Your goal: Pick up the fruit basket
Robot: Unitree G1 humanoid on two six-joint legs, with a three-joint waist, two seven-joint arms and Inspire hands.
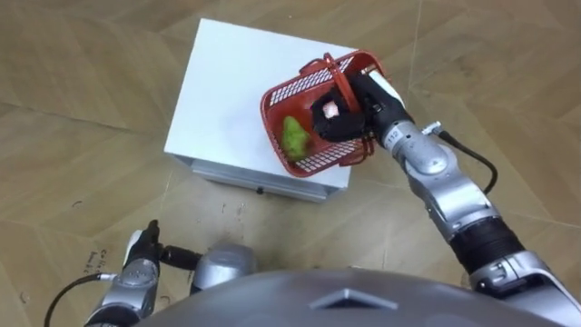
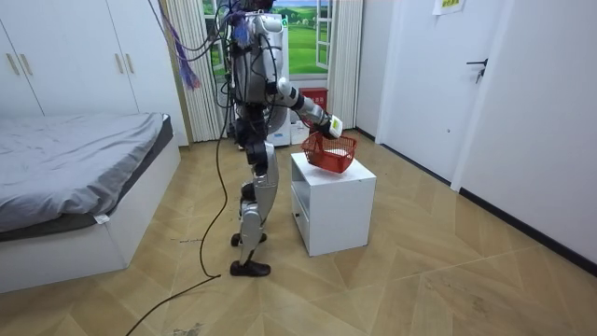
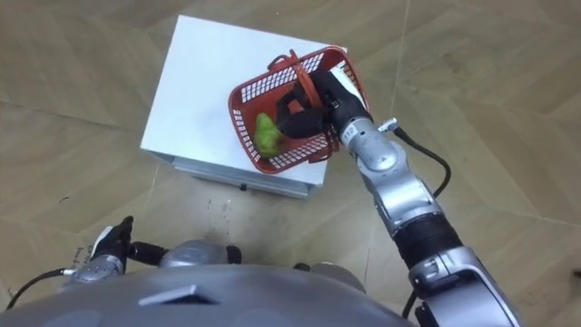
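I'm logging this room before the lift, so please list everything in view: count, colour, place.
fruit basket: one, red, at the cabinet's right edge
fruit: one, green, inside the basket
cabinet: one, white, before the robot
bed: one, grey cover, room view's left
wardrobe: one, white, behind the bed
door: one, white, room view's right
right hand: curled round the basket's handle
left hand: low at the robot's side
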